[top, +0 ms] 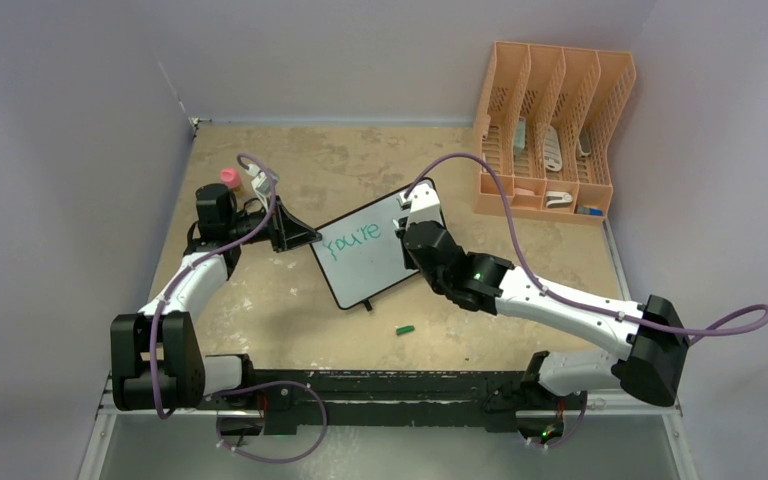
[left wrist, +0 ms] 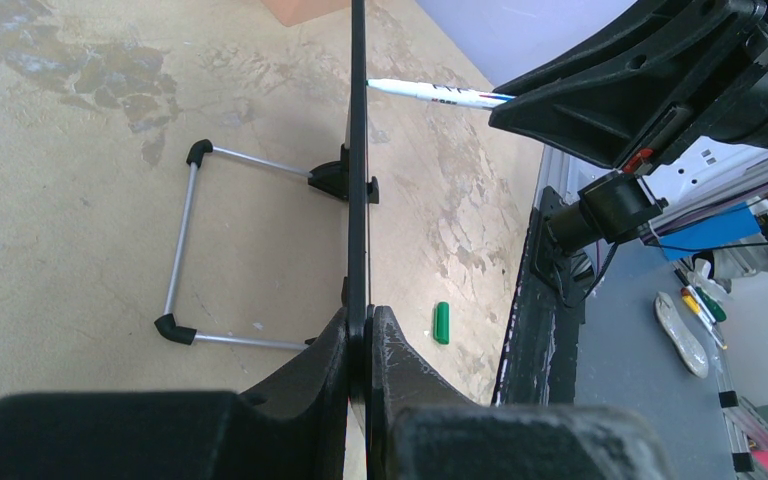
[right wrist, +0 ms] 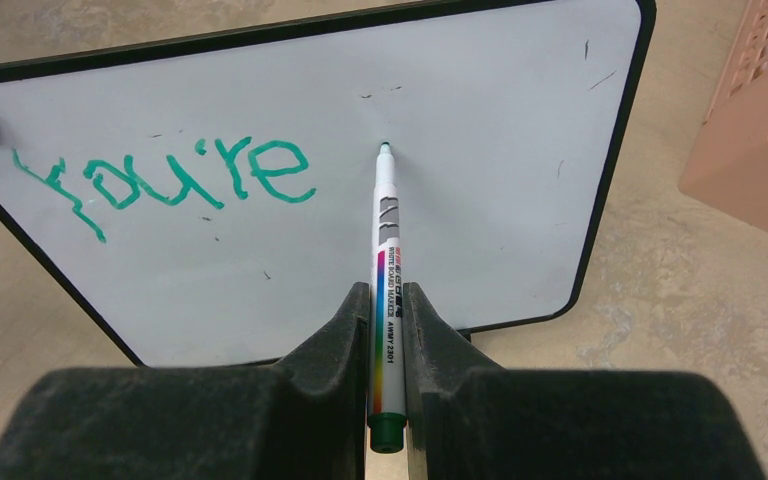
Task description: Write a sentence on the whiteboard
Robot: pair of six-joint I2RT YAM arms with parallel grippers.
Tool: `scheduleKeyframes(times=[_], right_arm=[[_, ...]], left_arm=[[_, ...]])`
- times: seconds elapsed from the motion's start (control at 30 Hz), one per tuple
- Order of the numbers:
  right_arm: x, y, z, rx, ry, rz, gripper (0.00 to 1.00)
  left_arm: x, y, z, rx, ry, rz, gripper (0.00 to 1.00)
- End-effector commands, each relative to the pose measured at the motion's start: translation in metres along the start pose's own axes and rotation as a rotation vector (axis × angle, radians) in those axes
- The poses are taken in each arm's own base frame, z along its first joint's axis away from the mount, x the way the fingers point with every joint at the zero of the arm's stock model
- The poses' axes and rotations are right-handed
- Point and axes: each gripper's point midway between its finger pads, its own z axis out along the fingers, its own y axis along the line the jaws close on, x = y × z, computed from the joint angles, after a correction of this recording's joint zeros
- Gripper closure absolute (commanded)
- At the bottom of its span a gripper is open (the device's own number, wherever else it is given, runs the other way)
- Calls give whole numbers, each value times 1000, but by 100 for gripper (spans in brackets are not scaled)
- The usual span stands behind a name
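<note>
The whiteboard (top: pixel 365 262) stands tilted on the tan table, black-framed, with the teal-green word "you're" (top: pixel 351 239) on it. My left gripper (top: pixel 302 237) is shut on the board's left edge; in the left wrist view the frame (left wrist: pixel 357 180) runs edge-on between my fingers (left wrist: pixel 400 350). My right gripper (top: pixel 412 222) is shut on a white marker (right wrist: pixel 388 250) with a rainbow stripe. The marker's tip touches the whiteboard (right wrist: pixel 480 200) just right of the lettering (right wrist: pixel 175 182). The marker also shows in the left wrist view (left wrist: pixel 440 93).
A green marker cap (top: pixel 405 329) lies on the table near the board's front corner, also in the left wrist view (left wrist: pixel 441 322). An orange file rack (top: pixel 550 130) stands at the back right. A pink-capped object (top: pixel 230 178) sits behind the left arm. The board's wire stand (left wrist: pixel 185 250) rests behind it.
</note>
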Motion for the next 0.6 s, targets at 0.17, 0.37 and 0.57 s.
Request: scheduleKeyframes(times=[0.17, 0.37, 0.57], right_arm=[[-32, -1, 1, 21, -81, 41, 100], [-35, -1, 1, 22, -87, 42, 100], [-38, 2, 1, 8, -94, 38, 100]], left_arm=[[-5, -4, 2, 22, 5, 55, 100], [-5, -4, 2, 22, 5, 55, 100], [-5, -4, 2, 23, 4, 58, 100]])
